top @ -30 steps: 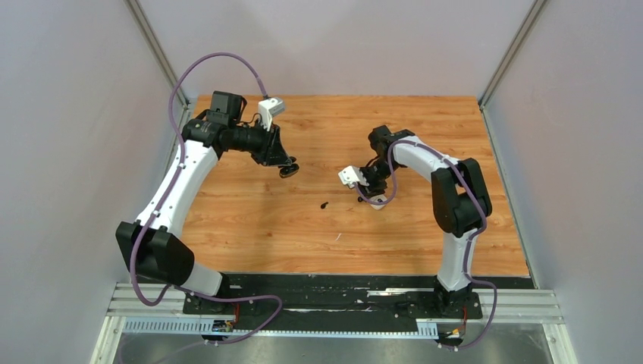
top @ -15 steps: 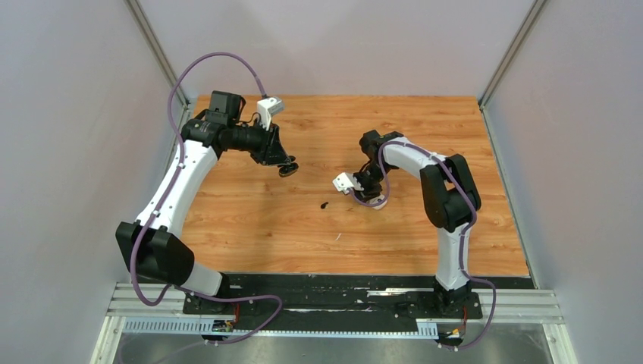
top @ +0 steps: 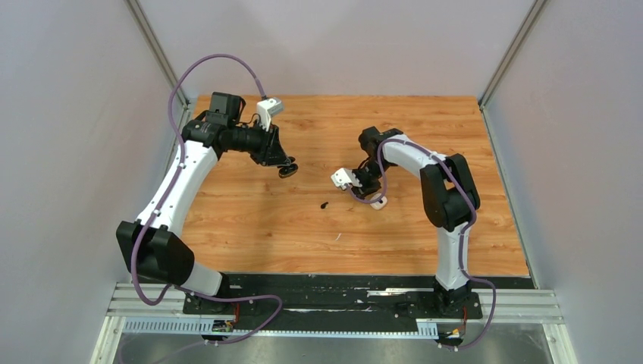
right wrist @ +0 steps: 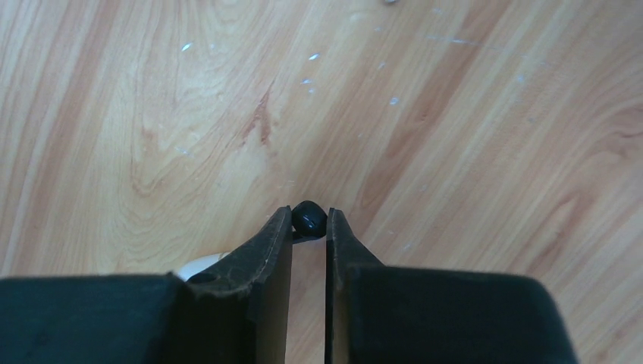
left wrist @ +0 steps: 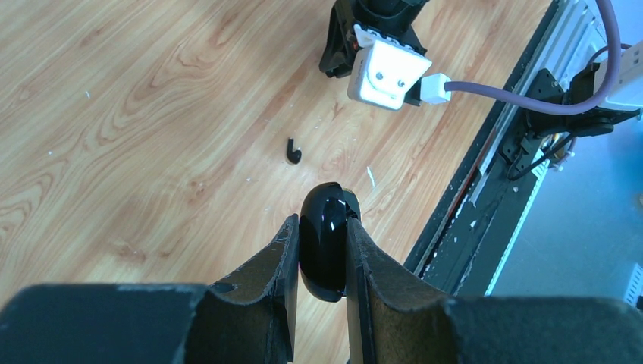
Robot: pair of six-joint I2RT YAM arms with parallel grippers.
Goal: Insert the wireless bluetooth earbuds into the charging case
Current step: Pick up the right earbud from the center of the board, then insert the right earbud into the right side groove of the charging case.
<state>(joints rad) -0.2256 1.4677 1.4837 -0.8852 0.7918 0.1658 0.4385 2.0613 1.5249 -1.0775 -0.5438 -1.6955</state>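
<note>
My left gripper (left wrist: 324, 224) is shut on a glossy black charging case (left wrist: 326, 246) and holds it above the table at the back left; it also shows in the top view (top: 288, 170). My right gripper (right wrist: 309, 214) is shut on a tiny black earbud (right wrist: 308, 220) pinched at its fingertips, low over the wood near the table's middle (top: 363, 190). A second black earbud (top: 324, 205) lies loose on the table between the arms, also seen in the left wrist view (left wrist: 293, 152). No white earbud is clearly seen.
A white rounded object (top: 377, 202) lies on the table right beside my right gripper, its edge visible in the right wrist view (right wrist: 199, 265). A tiny white sliver (top: 338, 236) lies nearer the front edge. Grey walls enclose the wooden table (top: 250, 227).
My right arm has swung its wrist a little left and toward the back. The left arm with the black case has not moved.
</note>
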